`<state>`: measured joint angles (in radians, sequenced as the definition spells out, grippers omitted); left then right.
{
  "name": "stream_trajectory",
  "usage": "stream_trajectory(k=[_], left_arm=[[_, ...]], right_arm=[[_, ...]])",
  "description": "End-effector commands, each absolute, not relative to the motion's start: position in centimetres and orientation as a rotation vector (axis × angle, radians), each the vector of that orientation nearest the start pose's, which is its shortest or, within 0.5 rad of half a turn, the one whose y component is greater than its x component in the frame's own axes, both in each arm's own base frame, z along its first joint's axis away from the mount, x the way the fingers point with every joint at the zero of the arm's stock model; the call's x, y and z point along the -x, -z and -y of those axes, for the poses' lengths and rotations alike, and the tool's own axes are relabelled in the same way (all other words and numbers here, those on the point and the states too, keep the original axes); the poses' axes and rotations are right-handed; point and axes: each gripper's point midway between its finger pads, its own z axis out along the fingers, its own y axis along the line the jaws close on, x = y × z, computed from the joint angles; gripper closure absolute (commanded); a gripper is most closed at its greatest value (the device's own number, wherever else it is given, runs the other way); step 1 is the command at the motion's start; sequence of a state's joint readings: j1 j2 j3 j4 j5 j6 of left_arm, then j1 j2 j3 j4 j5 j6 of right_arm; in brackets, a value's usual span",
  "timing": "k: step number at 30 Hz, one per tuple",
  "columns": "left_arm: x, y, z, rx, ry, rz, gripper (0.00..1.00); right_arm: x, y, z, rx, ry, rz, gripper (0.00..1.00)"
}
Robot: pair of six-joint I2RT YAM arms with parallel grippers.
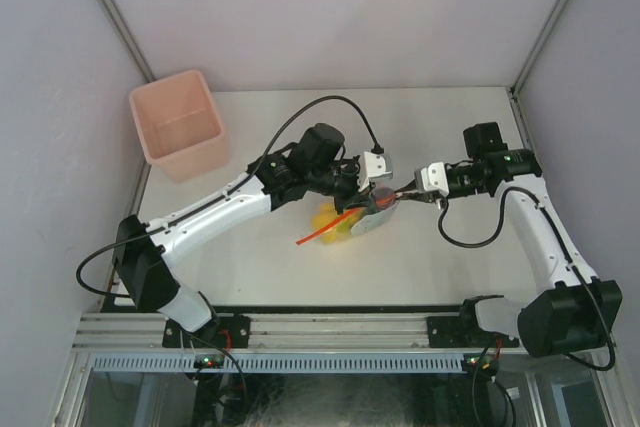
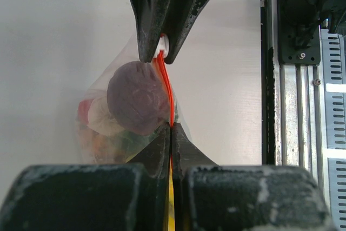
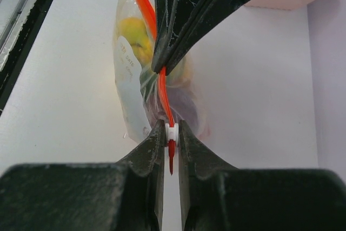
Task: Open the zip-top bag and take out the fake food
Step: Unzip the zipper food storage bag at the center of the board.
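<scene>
The zip-top bag [image 1: 345, 221] is pinched by both grippers at the middle of the table [image 1: 450, 137].
The left gripper [image 2: 171, 129] and the right gripper [image 3: 172, 131] are clamped tight on its red zip strip [image 1: 320, 232], which runs near-left to far-right (fake food [image 3: 132, 31] inside).

White worktop [image 1: 300, 277] seen from above. The centre is crowded. The left pincer [image 2: 171, 131] and the right pincer [image 3: 172, 131] face each other almost tip to tip. Both are clamped on the red-orange strip of a small clear crinkly plastic bag [image 1: 340, 222], with only a short stretch of strip free between them. The white left arm [image 1: 220, 209] slants from the near left to the centre, barring a straight path across that side. A pink square plastic bin [image 1: 178, 127] fills the far left corner. Open surface lies along the far edge right of the bin, along the near edge, and inside the bend of the right arm [image 1: 535, 227]. Pale walls [image 1: 330, 17] close the left, far and right sides.
</scene>
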<state>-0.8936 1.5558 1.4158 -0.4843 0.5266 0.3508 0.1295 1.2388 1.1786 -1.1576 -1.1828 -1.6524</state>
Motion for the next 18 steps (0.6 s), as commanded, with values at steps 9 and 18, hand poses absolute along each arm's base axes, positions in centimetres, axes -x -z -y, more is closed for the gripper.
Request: stream_trajectory(k=[9,18], left_arm=[[-21.3,-26.9,39.1,-1.497,0.901,-1.494,1.0],[-22.1,-26.7,38.8,-1.425,0.917,-1.534,1.0]], right_arm=[[-21.2,-24.1,-19.8,1.724,-0.799,-1.018,0.95],[-22.2,-25.0,-20.0,1.665,-0.797,-1.082,0.79]])
